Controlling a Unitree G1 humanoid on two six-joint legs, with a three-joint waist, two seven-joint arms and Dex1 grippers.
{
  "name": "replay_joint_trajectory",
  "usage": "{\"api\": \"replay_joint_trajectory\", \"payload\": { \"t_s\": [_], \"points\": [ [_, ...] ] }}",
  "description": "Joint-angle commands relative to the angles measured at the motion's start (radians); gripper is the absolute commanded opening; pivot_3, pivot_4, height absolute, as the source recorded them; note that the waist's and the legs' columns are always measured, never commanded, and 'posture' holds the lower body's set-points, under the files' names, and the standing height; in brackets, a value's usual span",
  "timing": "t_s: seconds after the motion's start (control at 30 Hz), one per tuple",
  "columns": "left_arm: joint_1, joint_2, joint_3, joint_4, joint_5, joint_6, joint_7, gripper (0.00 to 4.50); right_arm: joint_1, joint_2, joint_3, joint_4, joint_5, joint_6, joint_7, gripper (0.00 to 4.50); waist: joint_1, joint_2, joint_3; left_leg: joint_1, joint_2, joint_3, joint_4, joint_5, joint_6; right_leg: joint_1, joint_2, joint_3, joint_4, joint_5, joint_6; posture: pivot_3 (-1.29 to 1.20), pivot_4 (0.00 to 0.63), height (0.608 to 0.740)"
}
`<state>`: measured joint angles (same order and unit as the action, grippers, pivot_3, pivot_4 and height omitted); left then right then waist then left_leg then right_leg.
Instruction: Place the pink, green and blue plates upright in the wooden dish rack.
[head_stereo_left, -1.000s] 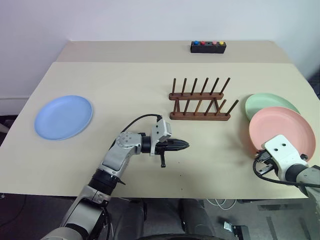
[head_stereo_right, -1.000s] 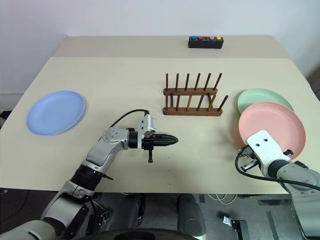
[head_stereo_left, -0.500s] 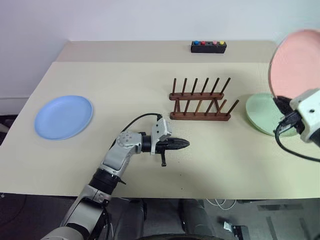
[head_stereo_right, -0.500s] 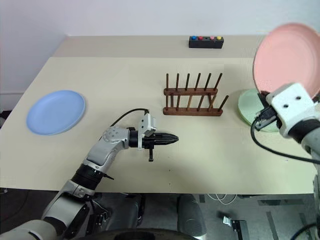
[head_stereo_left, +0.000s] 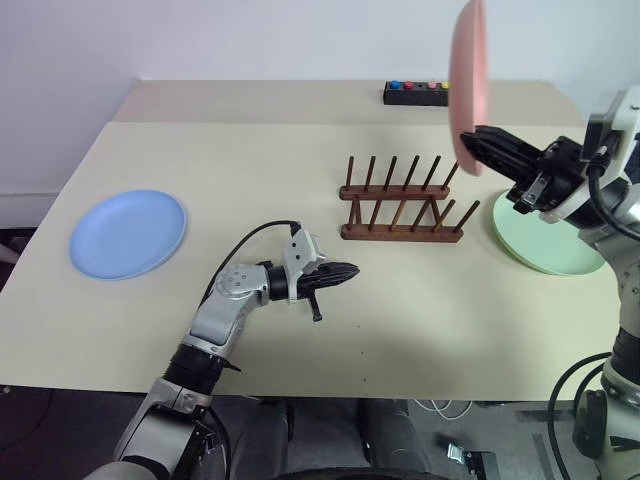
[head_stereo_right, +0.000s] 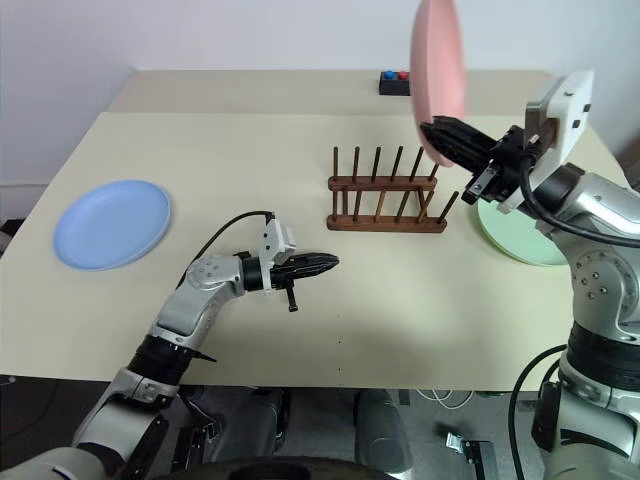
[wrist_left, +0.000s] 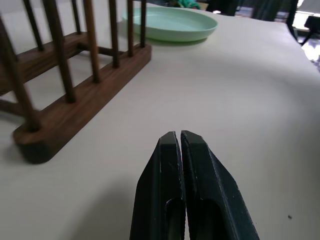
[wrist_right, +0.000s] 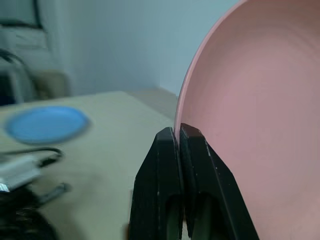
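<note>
Pink plate (head_stereo_left: 468, 80) clamped at its lower rim by the right gripper (head_stereo_left: 487, 143), jaws pinched tight on the thin edge. Held upright and edge-on, high above the right end of the wooden dish rack (head_stereo_left: 400, 205), well clear of the pegs. Left gripper (head_stereo_left: 340, 271) hanging low over the counter (head_stereo_left: 420, 310) in front of the rack, jaws pressed together on nothing, pointing right, past the rack.

Risks from here, as judged: a shallow bite on a smooth rim, so the plate could pivot or slip out during the descent. Could also come down across the peg tops rather than into a gap, if not lined up with a slot. A hard contact might push the light rack along the counter or tip it. Needs a slow, straight lowering with the plate face square to the rails.

Further out: green plate (head_stereo_left: 545, 235) lying flat on the counter just right of the rack, under the right arm, exposed to a knock from that arm. Blue plate (head_stereo_left: 128, 233) flat at the far left of the counter, well apart from the rack. Rack empty so far; two plates not yet picked up.
</note>
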<state>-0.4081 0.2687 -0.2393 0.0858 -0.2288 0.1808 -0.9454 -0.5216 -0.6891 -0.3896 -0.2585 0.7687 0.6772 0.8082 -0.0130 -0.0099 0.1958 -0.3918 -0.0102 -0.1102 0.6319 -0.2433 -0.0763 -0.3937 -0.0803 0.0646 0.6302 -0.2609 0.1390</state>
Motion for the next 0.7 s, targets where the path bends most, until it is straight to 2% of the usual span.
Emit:
{"api": "replay_joint_trajectory", "payload": {
  "t_s": [0.03,0.2,0.7],
  "points": [
    [0.017,0.007,0.014,-0.066,-0.009,0.005,0.024,0.1,-0.041,-0.008,-0.019,0.071,0.067,0.013,0.043,0.01,-0.001,0.0,0.0,0.0,0.0,0.0,0.0,0.0,0.0,0.0,0.0,0.0,0.0,0.0,0.0,0.0,0.15,0.734],
    [0.032,0.017,0.014,-0.091,-0.011,0.015,0.044,0.1,-0.097,-0.02,-0.02,0.226,0.096,0.042,0.085,0.01,-0.003,0.0,0.0,0.0,0.0,0.0,-0.001,0.0,0.0,-0.001,0.0,0.0,0.0,0.0,0.0,0.0,0.15,0.734],
    [0.046,0.031,0.014,-0.115,-0.013,0.029,0.071,0.1,-0.167,-0.057,-0.005,0.423,0.091,0.078,0.189,0.01,-0.004,0.0,0.0,0.0,0.0,0.0,-0.001,0.0,0.0,-0.001,0.0,0.0,0.0,0.0,0.0,0.0,0.15,0.734]
  ]
}}
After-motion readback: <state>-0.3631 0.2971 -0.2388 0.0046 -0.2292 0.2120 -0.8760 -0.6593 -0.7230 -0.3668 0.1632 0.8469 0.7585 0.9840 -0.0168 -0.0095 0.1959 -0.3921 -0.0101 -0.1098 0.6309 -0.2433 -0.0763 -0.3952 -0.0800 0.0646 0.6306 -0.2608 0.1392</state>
